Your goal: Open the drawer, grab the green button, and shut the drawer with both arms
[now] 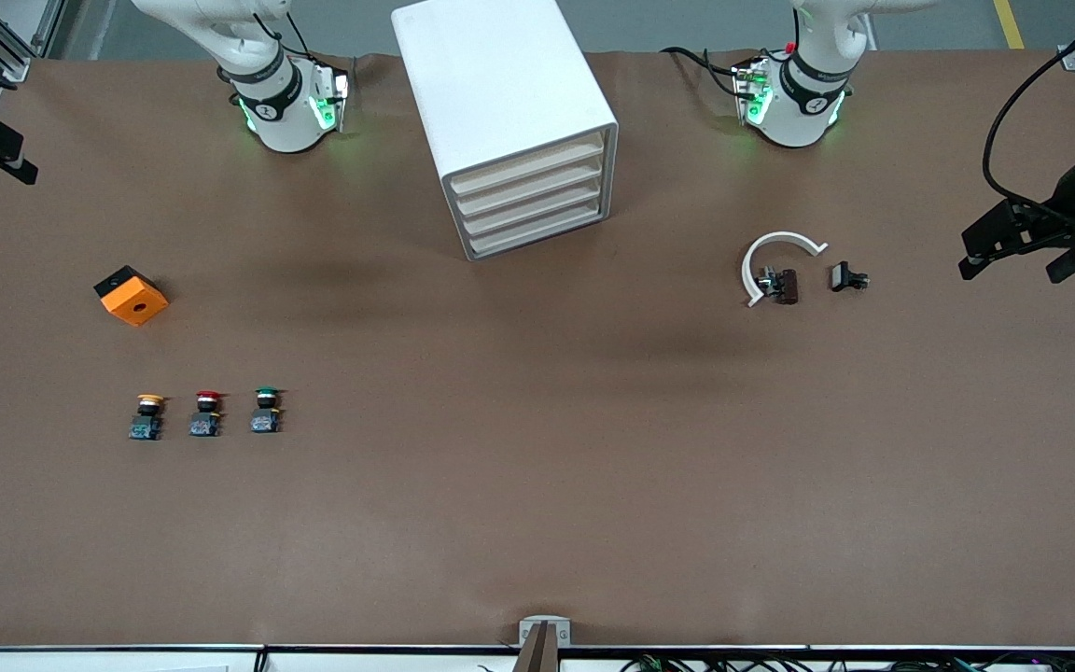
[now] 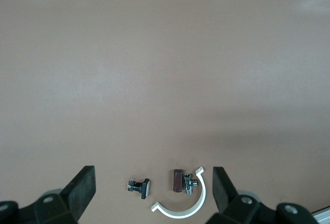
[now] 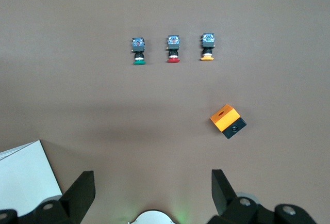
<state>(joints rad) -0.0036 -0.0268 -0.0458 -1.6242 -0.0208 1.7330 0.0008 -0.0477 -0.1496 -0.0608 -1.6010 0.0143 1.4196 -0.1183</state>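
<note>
The white cabinet (image 1: 500, 103) stands between the arm bases, and all four cream drawer fronts (image 1: 533, 201) are shut. The green-capped button (image 1: 266, 409) stands on the table toward the right arm's end, beside a red-capped button (image 1: 206, 412) and a yellow-capped button (image 1: 147, 415). It also shows in the right wrist view (image 3: 138, 50). My right gripper (image 3: 153, 193) is open and empty, high over the table near its own base. My left gripper (image 2: 153, 190) is open and empty, high over small parts near the left arm's end; it shows at the front view's edge (image 1: 1012, 259).
An orange and black box (image 1: 132, 296) lies farther from the front camera than the buttons. A white curved piece (image 1: 774, 261), a brown part (image 1: 787, 286) and a small black part (image 1: 845, 277) lie toward the left arm's end. The cabinet corner (image 3: 20, 175) shows in the right wrist view.
</note>
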